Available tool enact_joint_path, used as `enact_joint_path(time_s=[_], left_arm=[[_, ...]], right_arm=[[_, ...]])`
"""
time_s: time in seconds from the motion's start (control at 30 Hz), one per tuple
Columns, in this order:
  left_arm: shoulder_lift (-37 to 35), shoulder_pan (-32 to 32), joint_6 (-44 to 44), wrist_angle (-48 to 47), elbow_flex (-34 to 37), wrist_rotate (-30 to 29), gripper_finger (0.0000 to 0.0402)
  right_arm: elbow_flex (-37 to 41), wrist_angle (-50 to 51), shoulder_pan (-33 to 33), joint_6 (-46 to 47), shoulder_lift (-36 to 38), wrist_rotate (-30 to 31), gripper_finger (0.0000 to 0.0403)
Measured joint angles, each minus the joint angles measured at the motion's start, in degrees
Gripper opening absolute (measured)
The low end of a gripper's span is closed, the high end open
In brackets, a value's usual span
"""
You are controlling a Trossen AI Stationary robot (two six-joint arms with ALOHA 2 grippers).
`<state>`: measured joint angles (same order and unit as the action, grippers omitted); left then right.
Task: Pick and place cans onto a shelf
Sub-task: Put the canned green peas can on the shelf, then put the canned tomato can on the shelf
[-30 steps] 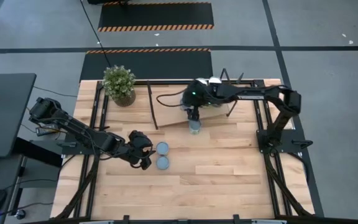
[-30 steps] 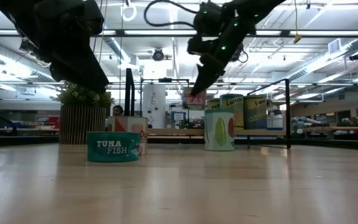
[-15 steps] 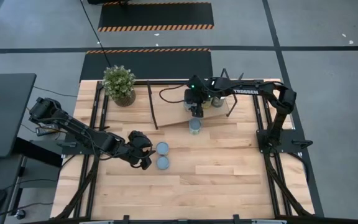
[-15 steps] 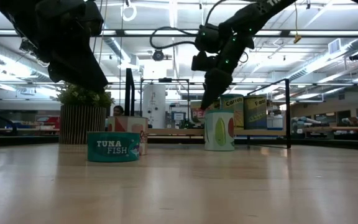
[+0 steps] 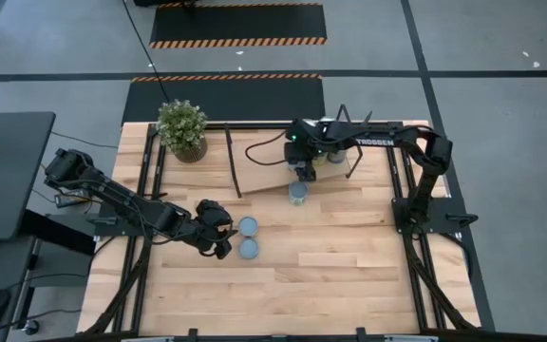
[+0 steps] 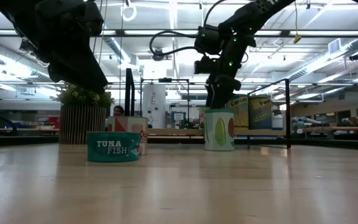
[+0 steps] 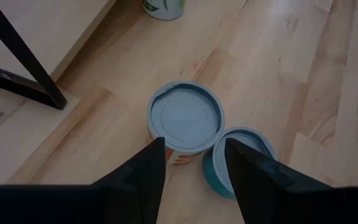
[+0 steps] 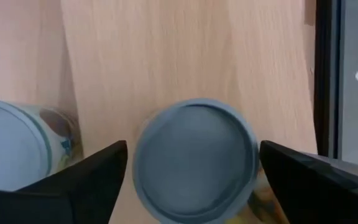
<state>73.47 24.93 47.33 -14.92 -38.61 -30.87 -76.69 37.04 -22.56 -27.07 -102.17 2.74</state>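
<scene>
A green-and-white can (image 5: 297, 193) stands upright on the table at the near edge of the shelf (image 5: 264, 161); it also shows in the low view (image 6: 219, 129). My right gripper (image 5: 300, 172) hangs just above a can on the shelf behind it, pointing down and wide open. In the right wrist view (image 8: 194, 186) its fingers stand on either side of a grey can top (image 8: 194, 158) without touching. My left gripper (image 7: 194, 177) is open and empty, raised beside a red-and-white can (image 7: 185, 121) and a teal tuna can (image 7: 238, 158) at mid table. More cans (image 5: 329, 152) stand on the shelf.
A potted plant (image 5: 181, 128) stands at the far left corner. The shelf's black wire legs (image 5: 233, 161) rise beside the board. Another can (image 8: 11, 152) stands close beside the one under my right gripper. Bare tabletop (image 5: 349, 266) lies along the near side.
My right gripper has tipped from a slant to pointing nearly straight down over a can on the shelf, sinking a little. The green-and-white can has stayed where it was. My left arm has kept still.
</scene>
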Motion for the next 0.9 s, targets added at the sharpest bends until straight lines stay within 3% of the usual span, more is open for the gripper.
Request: enact_joint_path(time_s=[0.4, 0.9], left_arm=[[0.0, 0.0, 0.0, 0.0, 0.0, 0.0, 0.0172], [0.0, 0.1, -0.1, 0.0, 0.0, 0.0, 0.0172]], right_arm=[[-3.8, 2.2, 3.1, -1.3, 0.0, 4.5, 0.0376], [-3.8, 8.4, 5.2, -7.0, 0.1, 16.9, 0.0375]])
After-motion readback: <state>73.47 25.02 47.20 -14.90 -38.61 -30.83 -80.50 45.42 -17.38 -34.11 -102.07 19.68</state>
